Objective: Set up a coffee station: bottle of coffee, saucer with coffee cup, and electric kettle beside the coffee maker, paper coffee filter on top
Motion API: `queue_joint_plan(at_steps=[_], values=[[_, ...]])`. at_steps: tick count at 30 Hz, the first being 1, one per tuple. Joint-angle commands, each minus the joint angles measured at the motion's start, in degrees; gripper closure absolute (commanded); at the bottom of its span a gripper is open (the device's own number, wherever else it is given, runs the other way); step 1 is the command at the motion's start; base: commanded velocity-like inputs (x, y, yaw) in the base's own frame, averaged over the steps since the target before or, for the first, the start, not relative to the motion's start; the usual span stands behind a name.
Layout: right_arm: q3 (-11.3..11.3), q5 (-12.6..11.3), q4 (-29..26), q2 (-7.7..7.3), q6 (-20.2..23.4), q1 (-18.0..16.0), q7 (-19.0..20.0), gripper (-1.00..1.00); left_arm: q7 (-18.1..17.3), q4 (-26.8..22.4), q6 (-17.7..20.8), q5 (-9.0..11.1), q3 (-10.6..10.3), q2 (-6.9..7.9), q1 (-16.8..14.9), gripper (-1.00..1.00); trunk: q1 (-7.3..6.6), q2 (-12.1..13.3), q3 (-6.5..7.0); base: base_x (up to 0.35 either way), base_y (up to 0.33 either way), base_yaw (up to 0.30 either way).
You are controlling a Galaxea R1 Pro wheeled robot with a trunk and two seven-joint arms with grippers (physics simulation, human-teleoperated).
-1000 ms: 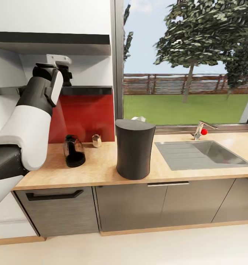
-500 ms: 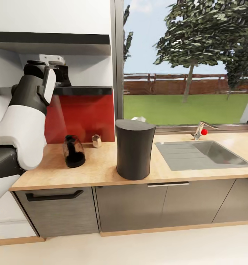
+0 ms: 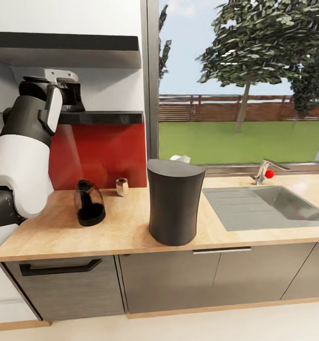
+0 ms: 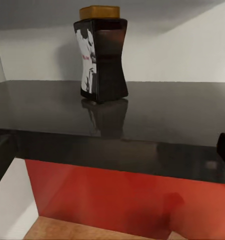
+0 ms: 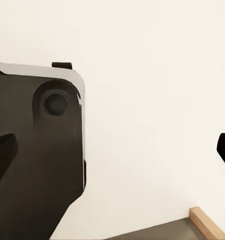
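Brown: one bottle of coffee [image 4: 101, 52] on the kitchen shelf [image 4: 157, 120].

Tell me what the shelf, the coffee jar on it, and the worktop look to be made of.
Kitchen shelf: dark glossy slab, maybe lacquer or stone; it mirrors the jar. Bottle of coffee: looks like dark glass or clear plastic, with a white paper-like label and a matte yellow-orange cap. Countertop: light tan wood-look, matte, probably laminate; faint speckled grain.
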Motion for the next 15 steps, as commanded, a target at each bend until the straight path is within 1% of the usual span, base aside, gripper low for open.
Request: queue_joint_plan(at_steps=[1,2,4,6,12,15], values=[[0.33,-0.89,-0.29,0.35,-0.32,0.19,0.19,-1.0,-0.55,-0.38,-0.07,-0.83,-0.27,0.32,0.27,-1.0,0.07,-0.12,-0.13,0.0,0.0,0.0],[0.34,-0.89,-0.21,0.6,-0.16,-0.14,0.11,-1.0,-0.37,-0.69,-0.39,-0.89,-0.1,0.64,-0.06,-1.0,0.07,-0.12,-0.13,0.0,0.0,0.0],[0.35,-0.91,-0.18,0.63,-0.1,-0.25,-0.06,-1.0,-0.07,-0.68,-0.73,-0.89,-0.03,1.25,-0.71,-1.0,0.07,-0.12,-0.13,0.0,0.0,0.0],[0.36,-0.95,-0.15,0.82,-0.01,-0.48,-0.4,-1.0,0.23,-0.03,-1.04,-0.84,0.05,1.46,-1.36,-1.0,0.07,-0.12,-0.13,0.0,0.0,0.0],[0.37,-0.91,-0.23,2.68,0.01,-0.7,-0.74,-1.0,-1.57,1.22,-1.37,-1.15,-0.13,1.95,-2.49,-1.0,0.07,-0.12,-0.13,0.0,0.0,0.0],[0.37,-0.9,-0.22,2.81,0.02,-0.71,-0.75,-1.0,-2.53,1.22,-1.37,-1.24,-0.15,2.05,-2.65,-1.0,0.07,-0.12,-0.13,0.0,0.0,0.0]])
